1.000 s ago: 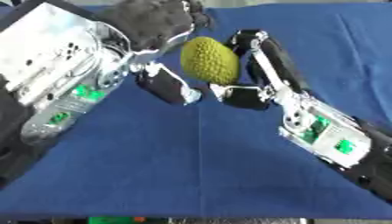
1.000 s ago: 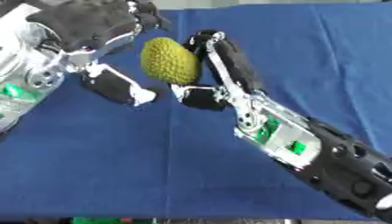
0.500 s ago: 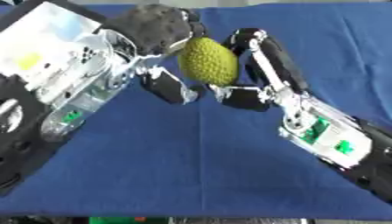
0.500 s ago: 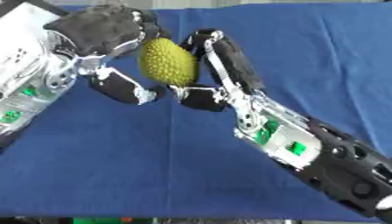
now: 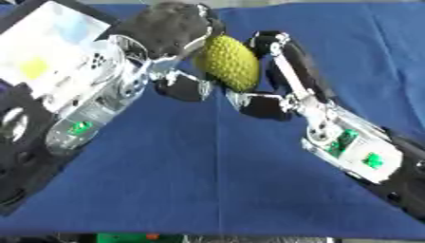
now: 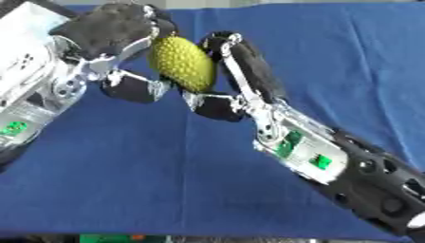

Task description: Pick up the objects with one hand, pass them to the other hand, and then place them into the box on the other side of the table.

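Handover step in hand: bumpy yellow-green fruit held above blue table, pinched between left hand and right hand, both curled on it. Which hand bears weight apparently unclear. Next: one release, then carry to box, not in view.

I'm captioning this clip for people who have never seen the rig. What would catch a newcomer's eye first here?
The bumpy yellow-green fruit, held up in the upper middle over the blue tablecloth, stands out at once. Both hands meet on it: the left hand closes on it from the upper left, and the right hand has its fingers along the other side. The two arms slant in from the sides, forming a V.
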`<action>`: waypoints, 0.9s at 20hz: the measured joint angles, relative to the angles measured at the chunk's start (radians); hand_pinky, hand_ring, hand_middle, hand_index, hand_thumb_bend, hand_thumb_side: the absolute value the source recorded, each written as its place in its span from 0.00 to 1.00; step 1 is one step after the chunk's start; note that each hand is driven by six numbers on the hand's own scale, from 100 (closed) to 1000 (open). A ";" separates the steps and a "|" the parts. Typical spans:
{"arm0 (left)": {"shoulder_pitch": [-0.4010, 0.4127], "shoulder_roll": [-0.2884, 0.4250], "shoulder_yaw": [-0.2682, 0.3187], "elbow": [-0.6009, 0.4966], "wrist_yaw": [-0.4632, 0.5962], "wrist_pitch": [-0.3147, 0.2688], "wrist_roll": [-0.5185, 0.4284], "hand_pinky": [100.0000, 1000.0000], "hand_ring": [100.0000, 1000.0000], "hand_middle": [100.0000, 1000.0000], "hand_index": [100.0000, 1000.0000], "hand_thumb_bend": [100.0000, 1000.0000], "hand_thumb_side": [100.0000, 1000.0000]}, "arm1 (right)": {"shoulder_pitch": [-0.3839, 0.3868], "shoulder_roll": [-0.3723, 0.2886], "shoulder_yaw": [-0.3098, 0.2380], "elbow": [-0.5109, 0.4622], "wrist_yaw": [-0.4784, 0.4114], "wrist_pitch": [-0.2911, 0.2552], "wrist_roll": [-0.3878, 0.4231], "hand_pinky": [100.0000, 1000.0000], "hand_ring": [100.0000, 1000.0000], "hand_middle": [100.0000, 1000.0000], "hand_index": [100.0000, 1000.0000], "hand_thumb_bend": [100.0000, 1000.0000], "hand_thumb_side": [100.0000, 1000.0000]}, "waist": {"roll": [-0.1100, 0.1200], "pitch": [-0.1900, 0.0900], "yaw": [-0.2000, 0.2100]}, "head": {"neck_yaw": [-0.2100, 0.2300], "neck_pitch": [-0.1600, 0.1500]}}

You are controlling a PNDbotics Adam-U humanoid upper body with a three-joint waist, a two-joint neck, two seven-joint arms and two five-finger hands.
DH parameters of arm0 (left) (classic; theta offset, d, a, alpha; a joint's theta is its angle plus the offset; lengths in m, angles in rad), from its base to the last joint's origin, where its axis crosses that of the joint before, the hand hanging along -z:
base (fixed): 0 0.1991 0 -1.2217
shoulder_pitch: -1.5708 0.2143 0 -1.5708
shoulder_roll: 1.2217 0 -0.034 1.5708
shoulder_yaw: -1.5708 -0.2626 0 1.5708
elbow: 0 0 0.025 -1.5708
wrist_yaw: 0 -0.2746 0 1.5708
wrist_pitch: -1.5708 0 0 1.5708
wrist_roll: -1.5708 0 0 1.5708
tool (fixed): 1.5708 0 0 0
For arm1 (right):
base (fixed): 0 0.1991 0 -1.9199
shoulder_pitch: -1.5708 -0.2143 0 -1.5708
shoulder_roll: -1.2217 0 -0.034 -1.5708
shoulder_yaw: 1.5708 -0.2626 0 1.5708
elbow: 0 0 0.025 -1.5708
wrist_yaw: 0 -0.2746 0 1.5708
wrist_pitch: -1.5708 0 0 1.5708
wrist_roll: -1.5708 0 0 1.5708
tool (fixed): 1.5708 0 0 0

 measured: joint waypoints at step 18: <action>-0.001 0.011 -0.015 0.001 0.158 0.023 0.051 0.72 0.53 0.37 0.31 0.00 0.16 | 0.028 -0.010 -0.005 -0.009 0.088 0.154 0.104 0.30 0.72 0.82 0.87 0.79 0.38 | 0.001 0.000 -0.003 | -0.003 0.002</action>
